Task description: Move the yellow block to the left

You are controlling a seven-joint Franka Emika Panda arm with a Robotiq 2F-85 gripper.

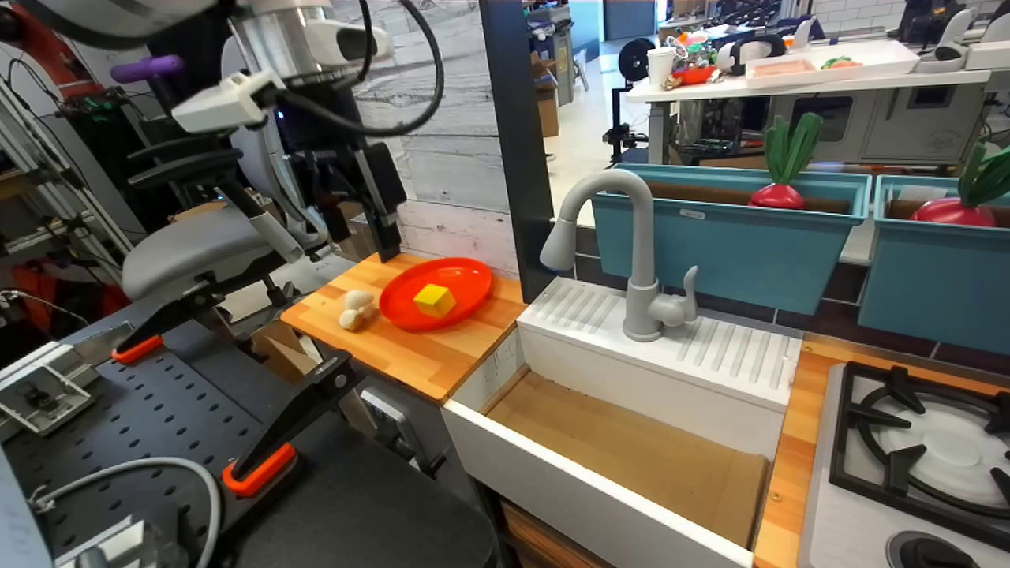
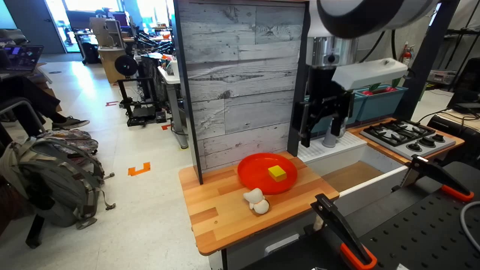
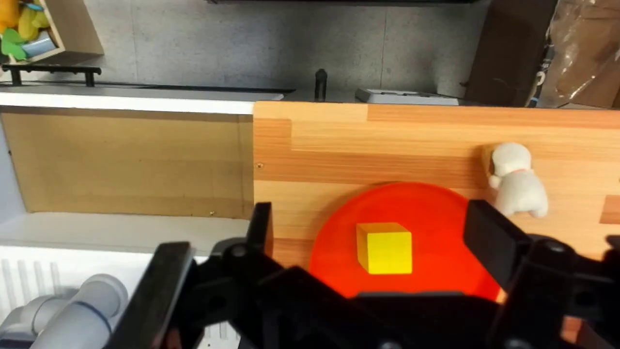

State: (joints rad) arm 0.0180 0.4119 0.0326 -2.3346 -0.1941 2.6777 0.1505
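Yellow block (image 2: 277, 173) sits on the round red plate (image 2: 255, 170), a little off the plate's middle toward the edge of the wooden counter (image 2: 225, 206) that meets the white sink (image 1: 568, 498). That plate lies flat, close to the counter's back edge, where a gray plank panel (image 2: 243, 82) stands upright, and nearer the sink edge than the opposite end. The hand (image 2: 320, 138) hangs higher than the counter, well apart from the block, its two fingers (image 3: 489, 237) spread wide of each other. In the wrist view the block appears between them, and the hand hides the part of the plate closest to the back edge.

A small white toy animal (image 3: 523, 191) lies just beside the plate, toward the front edge and farther from the sink edge; its rounded head is on the front side, with a reddish line at the neck. Along the back of the sink runs a ribbed ledge (image 1: 734, 347) with a gray faucet (image 1: 643, 237) on it, and a brown sheet (image 1: 615, 446) covers the sink's floor. Beyond the sink is a stove (image 2: 408, 138), with teal planters (image 1: 726, 244) lined up behind. In an exterior view, a black clamp (image 2: 343, 228) with an orange grip shows just off the counter's front corner at the sink.
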